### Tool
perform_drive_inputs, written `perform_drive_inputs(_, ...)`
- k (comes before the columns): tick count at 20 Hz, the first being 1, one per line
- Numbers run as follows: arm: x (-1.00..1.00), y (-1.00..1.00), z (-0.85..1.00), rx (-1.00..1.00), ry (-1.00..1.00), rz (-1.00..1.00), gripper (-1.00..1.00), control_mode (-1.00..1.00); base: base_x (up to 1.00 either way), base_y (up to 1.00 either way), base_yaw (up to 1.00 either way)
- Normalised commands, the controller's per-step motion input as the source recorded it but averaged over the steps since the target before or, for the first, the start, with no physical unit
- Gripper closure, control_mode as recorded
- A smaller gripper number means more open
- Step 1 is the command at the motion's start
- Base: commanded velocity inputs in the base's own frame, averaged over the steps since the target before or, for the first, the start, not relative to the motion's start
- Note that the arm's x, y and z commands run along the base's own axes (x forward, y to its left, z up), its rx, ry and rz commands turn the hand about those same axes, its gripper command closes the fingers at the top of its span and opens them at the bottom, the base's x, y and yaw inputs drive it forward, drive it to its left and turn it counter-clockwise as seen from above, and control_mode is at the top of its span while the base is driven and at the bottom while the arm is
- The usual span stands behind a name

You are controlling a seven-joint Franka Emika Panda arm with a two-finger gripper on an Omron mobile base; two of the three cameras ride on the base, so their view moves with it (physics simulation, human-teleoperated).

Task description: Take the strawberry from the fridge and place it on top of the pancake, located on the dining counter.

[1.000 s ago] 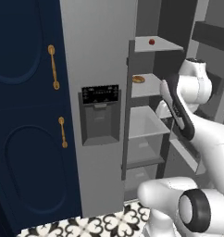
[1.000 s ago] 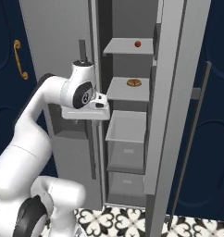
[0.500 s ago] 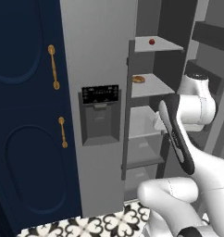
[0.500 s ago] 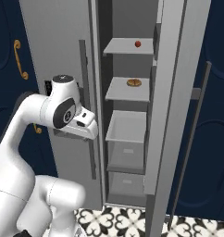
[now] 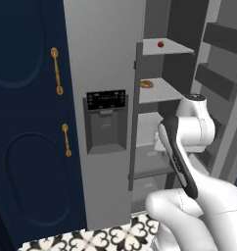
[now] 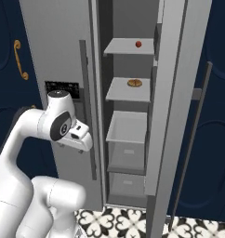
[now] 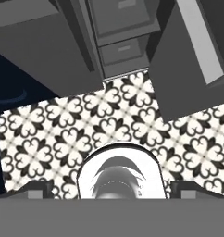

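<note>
1. Fridge [image 6: 58, 51] is open on its right side, grey door with black dispenser panel [image 5: 106, 99] shut on the left; pale shelves show inside.
2. Strawberry [image 6: 138, 44] sits on the top shelf [image 6: 123, 46], toward the right; in the left base view it is the small red dot [image 5: 160, 44] high up.
3. Flat orange-brown round piece [image 6: 134, 83] lies on the next shelf down, below the strawberry, apart from it.
4. Clear drawers [image 6: 128, 135] sit under those shelves.
5. Gripper [image 7: 112, 187] points down at the patterned floor tiles [image 7: 53, 134]; two dark finger tips stand far apart at the bottom corners of the hand view, jaws wide, nothing between them.
6. The wrist in the right base view hangs low and left of the open compartment, in front of the shut door, well below the strawberry's shelf and well apart from it.
7. The hand view shows the fridge's bottom drawers at the far edge and the open door's lower edge on the right.
8. Navy cabinet with brass handles [image 5: 56, 70] stands left of the fridge.
</note>
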Motion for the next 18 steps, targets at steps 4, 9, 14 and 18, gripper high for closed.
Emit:
perform_drive_inputs(4, 0.0, 0.0, -0.27, -0.01, 0.06, 0.02, -1.0, -1.0, 0.0, 0.0, 0.0)
perform_drive_inputs(9, 0.0, 0.0, 0.0, 0.0, 0.0, 0.0, -1.0, -1.0, 0.0, 0.0, 0.0)
perform_drive_inputs(14, 0.0, 0.0, 0.0, 0.0, 0.0, -0.01, -1.0, -1.0, 0.0, 0.0, 0.0)
perform_drive_inputs(18, 0.0, 0.0, 0.0, 0.0, -0.03, -0.1, -1.0, 1.0, 0.0, 0.0, -0.15)
